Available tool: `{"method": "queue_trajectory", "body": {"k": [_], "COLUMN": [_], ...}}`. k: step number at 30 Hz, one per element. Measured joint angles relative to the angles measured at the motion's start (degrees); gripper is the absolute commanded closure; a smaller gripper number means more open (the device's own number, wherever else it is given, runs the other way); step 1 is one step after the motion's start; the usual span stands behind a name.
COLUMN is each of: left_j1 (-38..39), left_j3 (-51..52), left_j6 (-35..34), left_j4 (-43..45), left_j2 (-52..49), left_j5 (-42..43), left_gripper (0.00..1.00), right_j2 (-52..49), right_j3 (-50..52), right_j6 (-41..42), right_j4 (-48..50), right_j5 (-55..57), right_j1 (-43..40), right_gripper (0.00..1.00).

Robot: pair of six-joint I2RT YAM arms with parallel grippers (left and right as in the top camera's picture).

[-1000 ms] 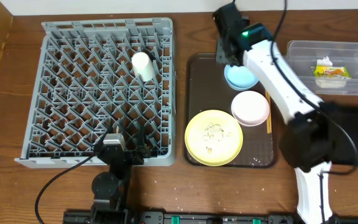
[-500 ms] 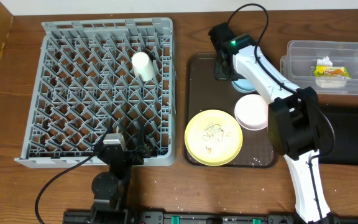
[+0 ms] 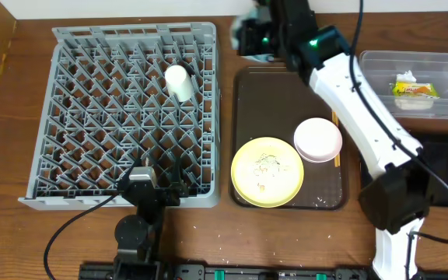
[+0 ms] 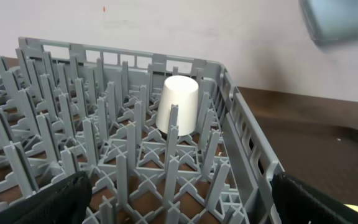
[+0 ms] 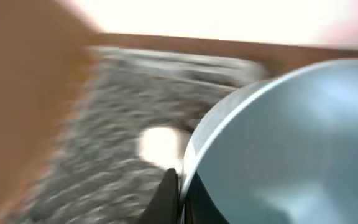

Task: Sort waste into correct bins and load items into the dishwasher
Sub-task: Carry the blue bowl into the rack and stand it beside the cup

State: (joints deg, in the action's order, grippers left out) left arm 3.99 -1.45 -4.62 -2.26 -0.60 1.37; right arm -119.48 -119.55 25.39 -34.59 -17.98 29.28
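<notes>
Overhead: R gripper point(image 3: 274, 36) clamped on light blue bowl point(image 3: 249, 37) above tray point(image 3: 278, 101) far edge by rack point(image 3: 212, 117) corner; L gripper point(image 3: 158, 187) apart.

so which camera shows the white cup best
Left wrist: the cup is sharp, seen side-on, upside down among the rack pegs. Overhead shows it small from above; right wrist shows only a blurred white patch.

Dark brown serving tray point(image 3: 271, 109) on the wooden table point(image 3: 22, 233), plain white wall point(image 4: 241, 37) beyond its far edge.
</notes>
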Motion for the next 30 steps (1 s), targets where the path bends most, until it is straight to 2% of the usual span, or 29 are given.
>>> {"method": "queue_trajectory", "body": {"k": [3, 6, 11, 16, 22, 30], "left_j1": [0.00, 0.00, 0.00, 0.00, 0.00, 0.00], "left_j3": [0.00, 0.00, -0.02, -0.02, -0.02, -0.02], "left_j6": [0.00, 0.02, 0.00, 0.02, 0.02, 0.02], "left_j4": [0.00, -0.02, -0.02, -0.04, -0.07, -0.07], "left_j2": [0.00, 0.02, 0.00, 0.00, 0.00, 0.00], "left_j5": [0.00, -0.02, -0.02, -0.04, -0.02, -0.02], "left_gripper": [0.06, 0.06, 0.06, 0.06, 0.06, 0.06], "right_j2": [-0.96, -4.52, -12.74, -19.19, -24.63, -24.90], "right_j3": [-0.24, -0.20, 0.07, 0.13, 0.13, -0.24], "right_j6": [-0.02, 3.54, 14.05, 23.82, 33.86, 37.44], "right_j4": [9.64, 19.58, 39.89, 51.49, 55.30, 49.11], "right_j5": [-8.76, -14.91, -22.45, -27.15, -29.03, -30.62], "right_j1": [3.85, 8.72, 14.19, 17.53, 18.53, 16.44], "right_gripper": [0.99, 0.99, 0.99, 0.99, 0.99, 0.99]}}
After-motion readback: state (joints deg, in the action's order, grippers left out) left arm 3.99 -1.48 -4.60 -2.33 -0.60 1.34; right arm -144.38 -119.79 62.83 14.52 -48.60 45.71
